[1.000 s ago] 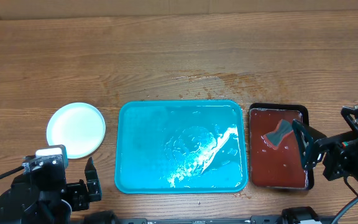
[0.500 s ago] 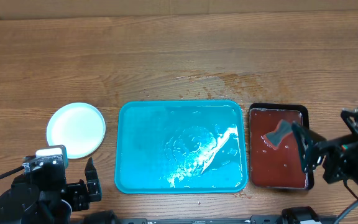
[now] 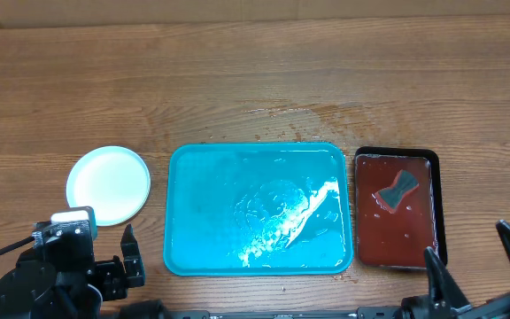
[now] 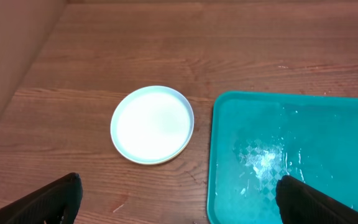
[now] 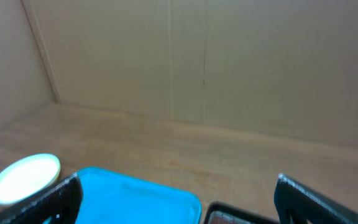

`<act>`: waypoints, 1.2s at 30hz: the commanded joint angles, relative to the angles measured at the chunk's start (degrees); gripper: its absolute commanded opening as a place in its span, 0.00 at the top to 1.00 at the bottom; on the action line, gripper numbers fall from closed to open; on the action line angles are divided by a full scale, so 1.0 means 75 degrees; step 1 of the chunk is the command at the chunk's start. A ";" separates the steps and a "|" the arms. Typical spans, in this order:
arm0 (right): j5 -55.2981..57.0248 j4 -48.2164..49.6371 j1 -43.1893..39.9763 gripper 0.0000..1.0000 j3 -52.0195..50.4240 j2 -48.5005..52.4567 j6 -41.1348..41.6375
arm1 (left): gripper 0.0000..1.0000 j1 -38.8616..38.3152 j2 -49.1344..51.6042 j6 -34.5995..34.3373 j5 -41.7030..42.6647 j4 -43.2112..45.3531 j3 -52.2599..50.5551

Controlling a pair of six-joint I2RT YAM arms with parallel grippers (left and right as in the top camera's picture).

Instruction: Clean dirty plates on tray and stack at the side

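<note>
The plates (image 3: 109,184) lie as one pale white round pile on the table left of the tray; no red smear shows on top, and I cannot tell how many there are. They also show in the left wrist view (image 4: 153,124) and the right wrist view (image 5: 23,177). The turquoise tray (image 3: 202,204) holds only water and foam, and shows in both wrist views (image 4: 303,124) (image 5: 135,196). My left gripper (image 3: 96,257) (image 4: 179,211) is open and empty, near the front edge below the plates. My right gripper (image 3: 478,266) (image 5: 179,202) is open and empty at the front right.
A black tray (image 3: 440,208) of reddish-brown liquid with a dark sponge (image 3: 397,189) stands right of the turquoise tray. Its corner shows in the right wrist view (image 5: 241,214). Water and red specks mark the wood behind the trays. A cardboard wall (image 5: 197,62) stands at the back.
My right arm has drawn back from beside the black tray to the front right corner. The left arm, plates and trays have not moved.
</note>
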 commanded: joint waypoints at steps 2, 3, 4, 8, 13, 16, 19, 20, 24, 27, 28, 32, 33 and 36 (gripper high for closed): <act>-0.0154 0.1000 0.0044 0.00 -0.1539 -0.0950 -0.0003 | 0.00 -0.0006 -0.0023 0.0119 -0.0017 0.0003 0.0079; -0.0184 0.1271 0.0044 0.00 -0.1877 -0.1137 -0.0003 | 0.00 -0.0006 -0.0023 0.0119 -0.0017 0.0003 0.0079; -0.0236 0.1623 0.0044 0.00 -0.2285 -0.1341 -0.0006 | 0.01 -0.0006 -0.0023 0.0119 -0.0017 0.0006 0.0079; -0.0373 0.2751 0.0044 0.00 -0.3555 -0.1891 -0.0003 | 0.00 -0.0006 -0.0023 0.0119 -0.0017 0.0006 0.0079; -0.0667 0.4065 0.0044 0.00 -0.4803 -0.2334 0.0000 | 0.00 -0.0006 -0.0023 0.0119 -0.0017 0.0003 0.0079; -0.0819 0.4861 0.0044 0.00 -0.5377 -0.2328 0.0023 | 0.00 -0.0006 -0.0023 0.0119 -0.0017 0.0003 0.0079; -0.0839 0.5272 0.0044 0.00 -0.5700 -0.2328 0.0026 | 0.00 -0.0006 -0.0023 0.0119 -0.0017 0.0003 0.0079; -0.0836 0.5412 0.0044 0.00 -0.5823 -0.2328 0.0023 | 0.00 -0.0006 -0.0023 0.0119 -0.0017 0.0006 0.0079; -0.0836 0.6216 0.0044 0.00 -0.6426 -0.2328 0.0026 | 0.00 -0.0006 -0.0023 0.0119 -0.0017 0.0003 0.0079; -0.0863 0.7006 0.0044 0.00 -0.6968 -0.2328 0.0029 | 0.00 -0.0006 -0.0023 0.0119 -0.0017 0.0003 0.0079; -0.0871 0.7251 0.0044 0.00 -0.7131 -0.2328 0.0029 | 0.00 -0.0006 -0.0023 0.0119 -0.0017 0.0003 0.0079; -0.0898 0.8390 0.0044 0.00 -0.7839 -0.2328 0.0029 | 0.00 -0.0006 -0.0023 0.0119 -0.0017 0.0003 0.0079; -0.0898 0.8650 0.0044 0.00 -0.7997 -0.2328 0.0029 | 0.00 -0.0006 -0.0023 0.0119 -0.0017 0.0003 0.0079; -0.0892 0.9337 0.0044 0.00 -0.8405 -0.2328 0.0026 | 0.00 -0.0006 -0.0023 0.0119 -0.0017 0.0003 0.0079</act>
